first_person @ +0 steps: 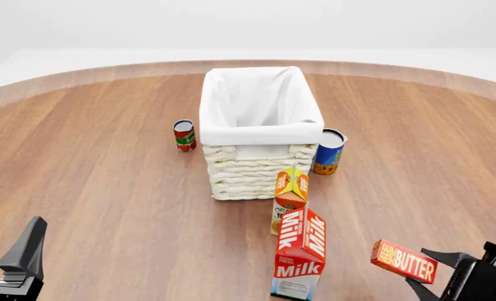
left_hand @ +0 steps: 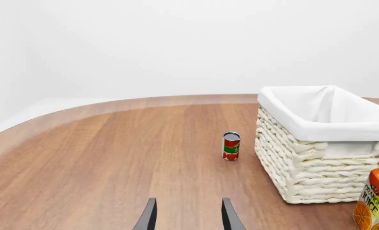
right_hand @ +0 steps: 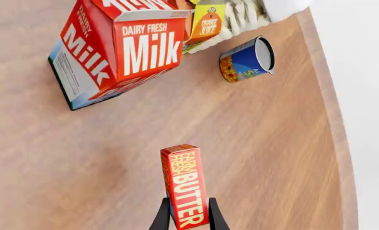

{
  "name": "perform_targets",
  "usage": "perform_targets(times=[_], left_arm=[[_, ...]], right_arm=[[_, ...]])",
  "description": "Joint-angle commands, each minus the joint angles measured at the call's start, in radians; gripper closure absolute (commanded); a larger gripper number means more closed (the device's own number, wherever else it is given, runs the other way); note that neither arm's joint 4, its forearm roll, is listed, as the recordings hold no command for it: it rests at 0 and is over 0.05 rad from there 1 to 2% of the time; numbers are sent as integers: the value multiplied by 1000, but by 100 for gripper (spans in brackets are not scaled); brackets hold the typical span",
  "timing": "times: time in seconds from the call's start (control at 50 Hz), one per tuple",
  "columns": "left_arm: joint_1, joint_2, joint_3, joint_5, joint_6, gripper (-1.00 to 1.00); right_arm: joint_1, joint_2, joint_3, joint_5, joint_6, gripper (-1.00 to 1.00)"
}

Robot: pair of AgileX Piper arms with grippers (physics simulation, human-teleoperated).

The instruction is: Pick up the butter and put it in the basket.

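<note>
The butter (first_person: 402, 261) is a small flat red box with yellow lettering. My right gripper (first_person: 421, 268) is shut on one end of it and holds it just above the table at the near right, beside the milk carton. In the right wrist view the fingers (right_hand: 162, 216) clamp the butter (right_hand: 184, 182) from both sides. The basket (first_person: 260, 133), cream wicker with a white liner, stands mid-table, farther out and to the left of the butter. It also shows in the left wrist view (left_hand: 317, 129). My left gripper (left_hand: 189, 201) is open and empty at the near left (first_person: 9, 235).
A red-and-white milk carton (first_person: 302, 257) stands near front centre, with an orange juice carton (first_person: 290, 194) between it and the basket. A small red can (first_person: 184, 135) stands left of the basket and a blue can (first_person: 328, 152) right of it.
</note>
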Motion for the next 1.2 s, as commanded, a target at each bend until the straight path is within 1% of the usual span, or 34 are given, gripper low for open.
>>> perform_targets(times=[0.02, 0.06, 0.08, 0.1, 0.14, 0.16, 0.18, 0.2, 0.22, 0.3, 0.32, 0.34, 0.38, 0.4, 0.44, 0.48, 0.5, 0.52, 0.56, 0.58, 0.6, 0.62, 0.64, 0.66, 0.68, 0.7, 0.72, 0.74, 0.84, 0.98, 1.08, 1.1, 1.12, 1.2], left_arm=[[0, 0, 0, 0, 0, -100], [0, 0, 0, 0, 0, -100], [0, 0, 0, 0, 0, -100], [0, 0, 0, 0, 0, -100], [0, 0, 0, 0, 0, -100], [0, 0, 0, 0, 0, -100], [0, 0, 0, 0, 0, -100], [0, 0, 0, 0, 0, -100], [0, 0, 0, 0, 0, -100], [0, 0, 0, 0, 0, -100], [0, 0, 0, 0, 0, -100], [0, 0, 0, 0, 0, -100], [0, 0, 0, 0, 0, -100], [0, 0, 0, 0, 0, -100], [0, 0, 0, 0, 0, -100], [0, 0, 0, 0, 0, -100], [0, 0, 0, 0, 0, -100], [0, 0, 0, 0, 0, -100], [0, 0, 0, 0, 0, -100], [0, 0, 0, 0, 0, -100], [0, 0, 0, 0, 0, -100], [0, 0, 0, 0, 0, -100], [0, 0, 0, 0, 0, -100], [0, 0, 0, 0, 0, -100], [0, 0, 0, 0, 0, -100], [0, 0, 0, 0, 0, -100], [0, 0, 0, 0, 0, -100], [0, 0, 0, 0, 0, -100], [0, 0, 0, 0, 0, -100], [0, 0, 0, 0, 0, -100], [0, 0, 0, 0, 0, -100], [0, 0, 0, 0, 0, -100], [0, 0, 0, 0, 0, -100], [0, 0, 0, 0, 0, -100]], right_arm=[[37, -184, -189, 175, 159, 100], [67, -193, -256, 144, 240, 100], [74, -191, -253, 121, 252, 100], [100, -195, -271, 104, 302, 100], [100, -184, -270, 65, 329, 100], [116, -167, -285, 54, 378, 100], [131, -181, -288, 59, 382, 100], [117, -176, -297, 42, 395, 100], [117, -176, -297, 42, 395, 100], [113, -193, -342, 36, 437, 100], [122, -239, -352, 48, 422, 100], [99, -238, -354, 38, 416, 100], [88, -237, -358, 37, 421, 100], [85, -233, -368, 43, 437, 100], [28, -202, -408, 28, 501, 100], [56, -217, -451, 68, 546, 100], [39, -200, -461, 61, 578, 100], [58, -207, -482, 82, 585, 100], [72, -206, -487, 71, 613, 100], [91, -206, -480, 65, 610, 100], [115, -239, -460, 48, 562, 100], [113, -230, -461, 40, 583, 100], [136, -171, -438, -13, 646, 100], [136, -171, -438, -13, 646, 100], [154, -147, -431, -40, 678, 100], [154, -146, -431, -40, 678, 100], [158, -127, -429, -55, 704, 100], [298, 11, -436, -306, 1087, 100], [306, 19, -431, -325, 1093, 100], [320, 5, -448, -307, 1106, 100], [355, -17, -440, -340, 1188, 100], [355, -17, -439, -340, 1188, 100], [373, -21, -436, -361, 1223, 100], [403, 9, -437, -404, 1242, 100]])
